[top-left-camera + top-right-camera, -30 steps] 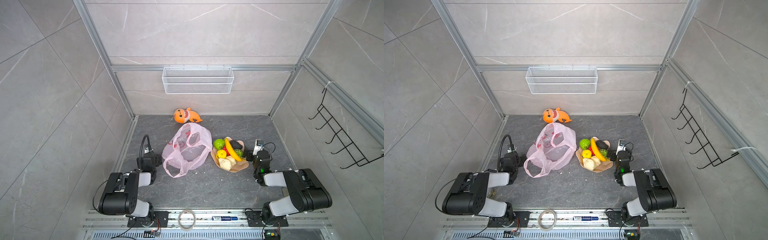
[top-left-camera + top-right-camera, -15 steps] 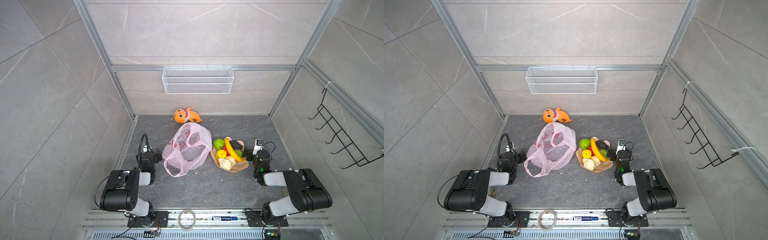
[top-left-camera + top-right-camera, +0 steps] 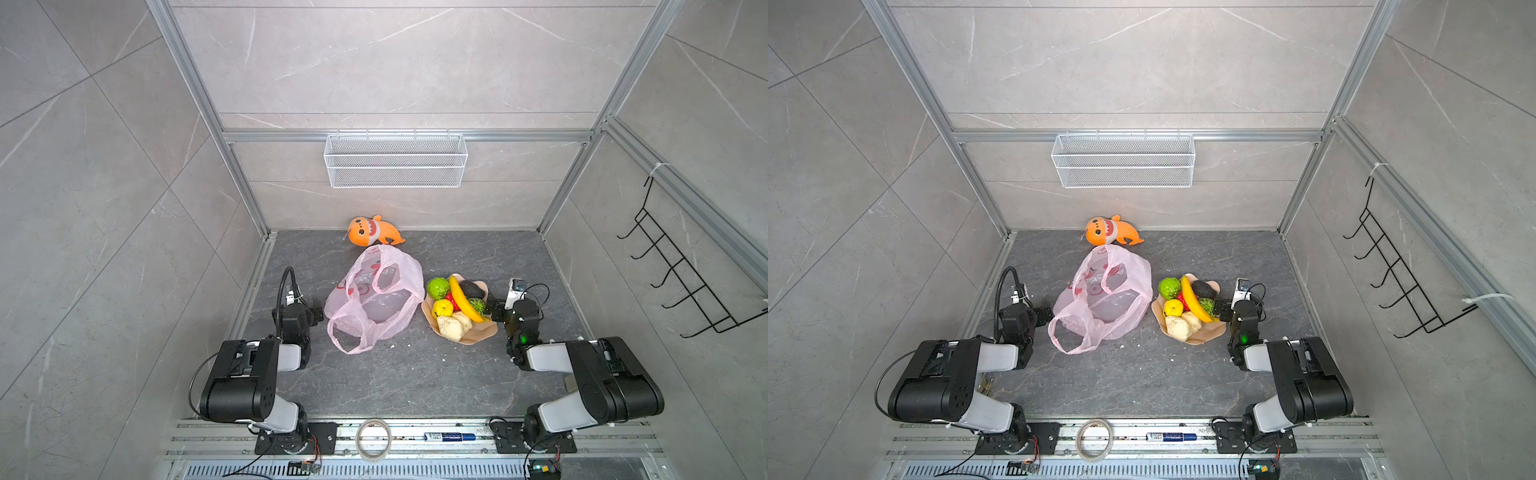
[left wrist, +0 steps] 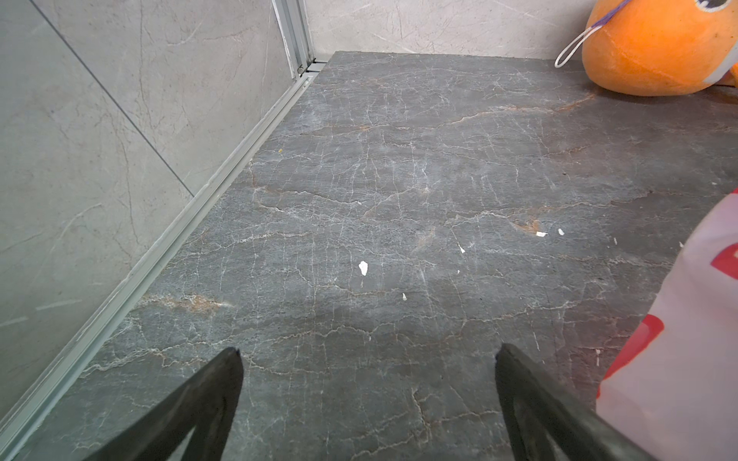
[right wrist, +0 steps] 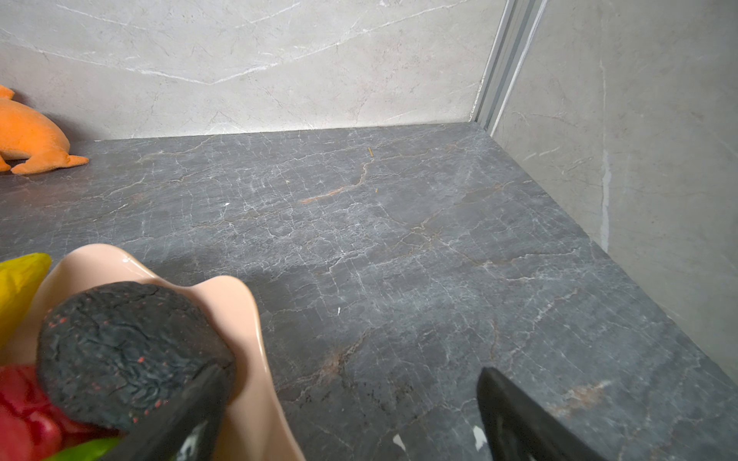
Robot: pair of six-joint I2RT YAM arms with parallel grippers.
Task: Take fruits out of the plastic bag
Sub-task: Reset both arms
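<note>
The pink plastic bag [image 3: 374,299] [image 3: 1104,299] lies crumpled mid-table with one handle toward the front left and the other toward the back; no fruit shows through it. The fruits are piled on a peach plate [image 3: 478,334]: banana [image 3: 463,299], green ball [image 3: 438,287], avocado [image 3: 471,289] [image 5: 127,351], and yellow, red and beige pieces. My left gripper [image 3: 313,311] [image 4: 367,355] is open low over bare table, just left of the bag [image 4: 687,339]. My right gripper [image 3: 492,309] [image 5: 351,375] is open at the plate's right rim [image 5: 239,319]. One finger is beside the avocado and nothing is held.
An orange plush shark [image 3: 374,230] [image 4: 655,44] lies against the back wall behind the bag. A white wire basket [image 3: 395,160] hangs on that wall. Metal frame rails and tiled walls close in both sides. A tape roll [image 3: 374,438] and a marker sit on the front rail.
The left arm has shifted slightly beside the bag. The right arm, bag and fruits have not moved.
</note>
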